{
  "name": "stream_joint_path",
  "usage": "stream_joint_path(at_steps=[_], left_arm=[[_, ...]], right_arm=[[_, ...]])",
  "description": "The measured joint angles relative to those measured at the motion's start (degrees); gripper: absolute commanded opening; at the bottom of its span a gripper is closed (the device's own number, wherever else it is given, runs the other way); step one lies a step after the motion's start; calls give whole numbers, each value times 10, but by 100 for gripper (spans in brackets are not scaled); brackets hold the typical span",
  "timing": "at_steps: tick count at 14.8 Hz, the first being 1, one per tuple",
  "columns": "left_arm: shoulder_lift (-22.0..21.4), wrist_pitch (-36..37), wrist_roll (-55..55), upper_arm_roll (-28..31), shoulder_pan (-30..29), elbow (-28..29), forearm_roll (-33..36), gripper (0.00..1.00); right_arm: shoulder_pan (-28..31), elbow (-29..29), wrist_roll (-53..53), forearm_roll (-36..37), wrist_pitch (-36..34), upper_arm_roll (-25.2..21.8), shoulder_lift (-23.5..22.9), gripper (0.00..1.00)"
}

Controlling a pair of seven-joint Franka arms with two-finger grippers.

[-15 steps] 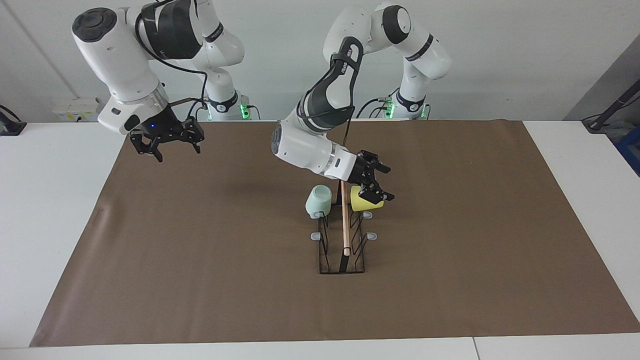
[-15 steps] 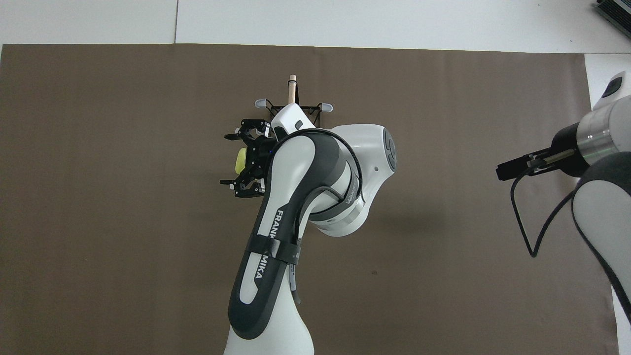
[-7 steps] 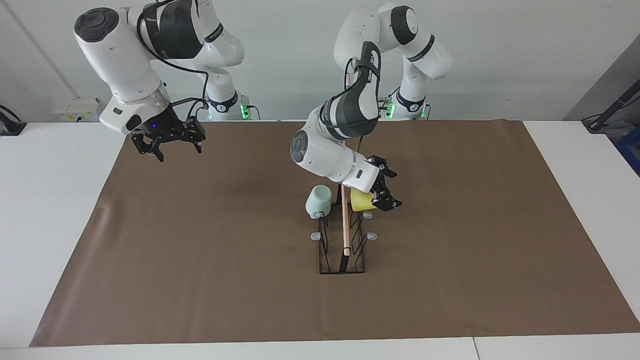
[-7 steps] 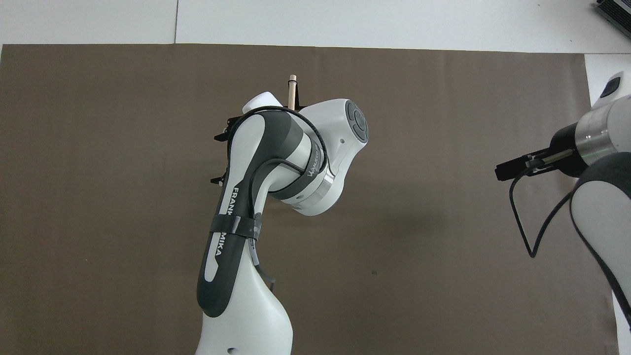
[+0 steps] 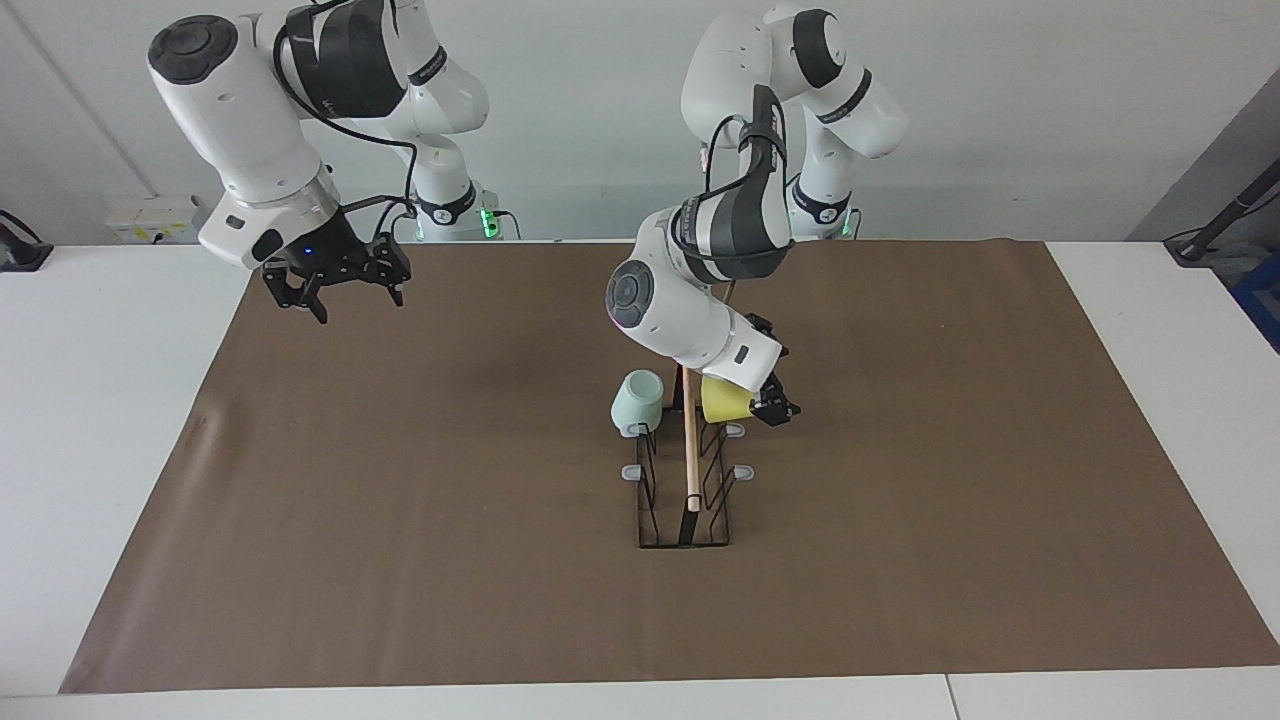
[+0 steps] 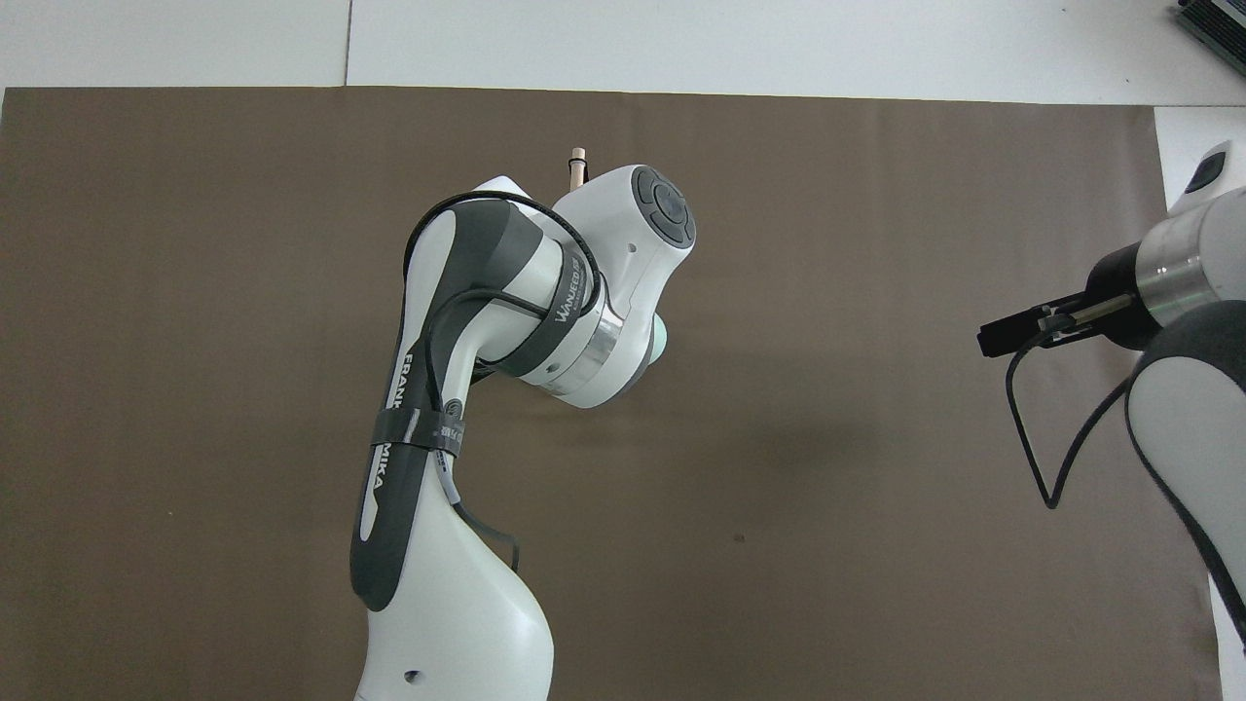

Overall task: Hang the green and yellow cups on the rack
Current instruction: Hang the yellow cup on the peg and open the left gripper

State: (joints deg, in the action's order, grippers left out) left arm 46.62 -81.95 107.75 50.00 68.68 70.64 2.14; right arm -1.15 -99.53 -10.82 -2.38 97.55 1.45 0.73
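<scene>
On the rack point(image 5: 686, 470) mid-tabletop, green cup point(image 5: 637, 401) hangs at nine o'clock, yellow cup point(image 5: 724, 399) at three beside the spread left tool point(image 5: 775, 398); right tool point(image 5: 335, 283) waits, fingers apart. Overhead, the arm hides the yellow cup.

The pale mint-green plastic cup point(image 5: 637, 401) and the bright yellow plastic cup point(image 5: 724, 399) hung tilted on prongs at either side of the black wire rack point(image 5: 684, 495), which stood mid-table with its wooden rod on top.

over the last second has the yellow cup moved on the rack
No. The yellow cup sits at the same spot beside the rack's wooden rod; only the left gripper beside it has shifted.
</scene>
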Motion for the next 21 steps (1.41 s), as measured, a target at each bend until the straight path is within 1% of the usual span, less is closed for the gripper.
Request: stream_joint_path(at_steps=[6,12,16,21], left_arm=[[-6,5,-1,1,0,-2,-30,100],[-48,16,-23,2,0,-3,-87,100],[-65,15,-23,11,0,-4,-132,100],[-92,13,-23,15,0,-12,-165,100]], right_arm=[[0,0,0,0,0,0,0,100],[0,0,0,0,0,1,0,100],[0,0,-1,1,0,1,0,100],[0,1,-2,2,0,1,0,100]])
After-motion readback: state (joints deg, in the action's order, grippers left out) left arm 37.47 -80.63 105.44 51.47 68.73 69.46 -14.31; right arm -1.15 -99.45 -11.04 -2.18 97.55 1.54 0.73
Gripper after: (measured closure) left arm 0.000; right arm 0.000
